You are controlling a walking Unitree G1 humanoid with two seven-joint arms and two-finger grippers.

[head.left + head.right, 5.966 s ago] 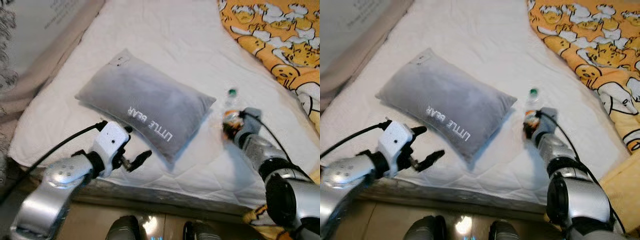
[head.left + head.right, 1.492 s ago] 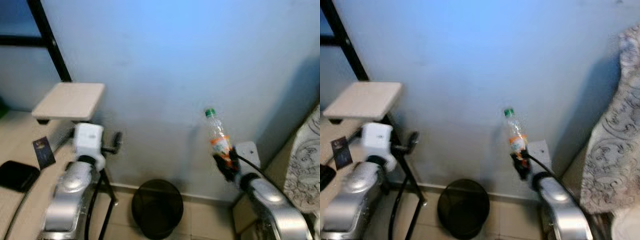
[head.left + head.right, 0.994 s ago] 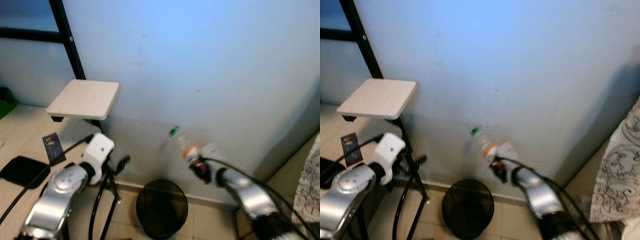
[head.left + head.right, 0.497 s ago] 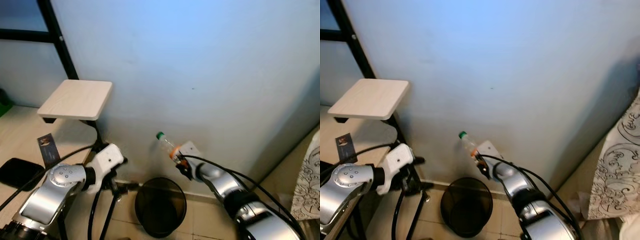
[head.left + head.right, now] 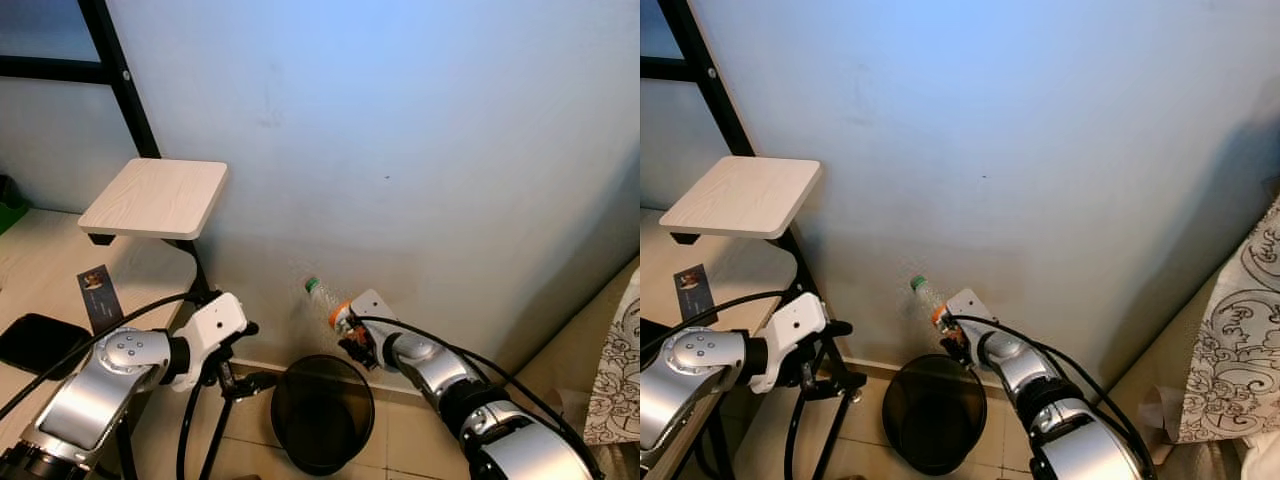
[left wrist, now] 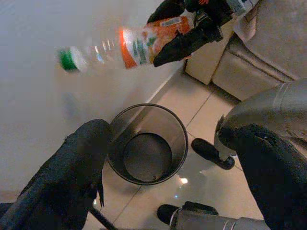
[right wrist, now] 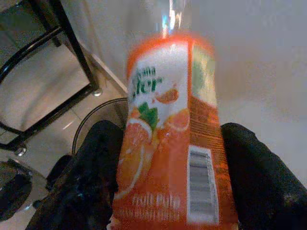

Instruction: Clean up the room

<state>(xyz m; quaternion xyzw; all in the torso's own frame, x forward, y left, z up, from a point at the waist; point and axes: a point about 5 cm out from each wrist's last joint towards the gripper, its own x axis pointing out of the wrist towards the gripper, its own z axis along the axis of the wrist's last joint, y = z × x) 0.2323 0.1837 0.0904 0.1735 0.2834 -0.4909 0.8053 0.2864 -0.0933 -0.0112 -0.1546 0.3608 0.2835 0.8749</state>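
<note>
**A:** Looking down along a pale blue wall (image 5: 400, 120) to a glossy tiled floor (image 5: 405, 445). Holding anything?

**B:** Yes. Pinched between the two black fingers of the right end effector (image 5: 352, 340), just below the middle of the frame: a clear plastic bottle (image 5: 322, 301) with a green cap and an orange fruit label. Tilted, with the cap toward the upper left, close to the wall. Blurred in both wrist views.

**A:** And underneath?

**B:** A round black mesh bin (image 5: 300, 450), bottom centre, standing on the floor against the wall. Directly under the bottle and apart from it, with nothing to make out inside.

**A:** And the left end effector (image 5: 254, 354)?

**B:** Low in the left half of the frame, just left of the bin's rim. Fingers spread wide, gripping nothing.

**A:** Anything else around?

**B:** At the upper left, a small pale wooden shelf (image 5: 155, 197) on a black metal frame. Below it, along the left edge, a light tabletop (image 5: 40, 270) carrying a small dark card (image 5: 98, 297) and a flat black pad (image 5: 35, 343). At the far right edge, a strip of pale patterned cloth (image 5: 622, 370).
</note>
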